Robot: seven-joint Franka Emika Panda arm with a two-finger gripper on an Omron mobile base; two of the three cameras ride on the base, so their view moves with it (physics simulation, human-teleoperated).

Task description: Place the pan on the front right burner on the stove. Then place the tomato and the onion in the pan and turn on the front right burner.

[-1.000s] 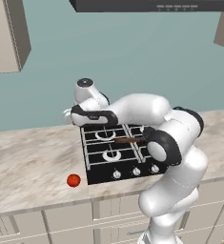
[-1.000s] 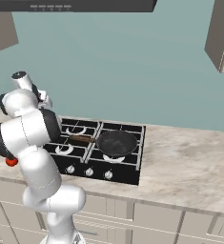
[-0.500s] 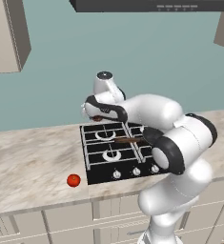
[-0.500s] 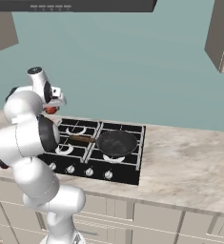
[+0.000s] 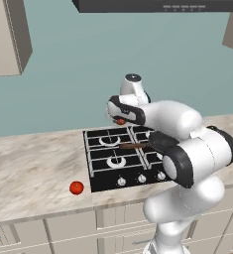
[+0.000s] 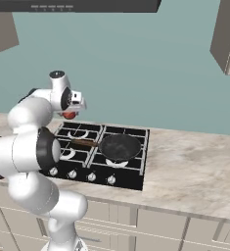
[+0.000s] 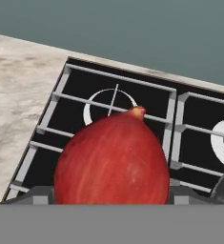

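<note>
One red onion (image 7: 112, 157) sits clenched in the tool (image 6: 70, 114), held above the stove (image 6: 131, 169).

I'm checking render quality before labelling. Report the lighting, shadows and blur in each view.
Left base view: flat, even light, sharp, only a faint shadow under the tomato on the counter. Right base view: equally even, a dull sheen inside the pan, no glare. Hand view: the onion in the end effector looms large, softly shaded, slightly soft-edged; the stove grates stay crisp.
</note>
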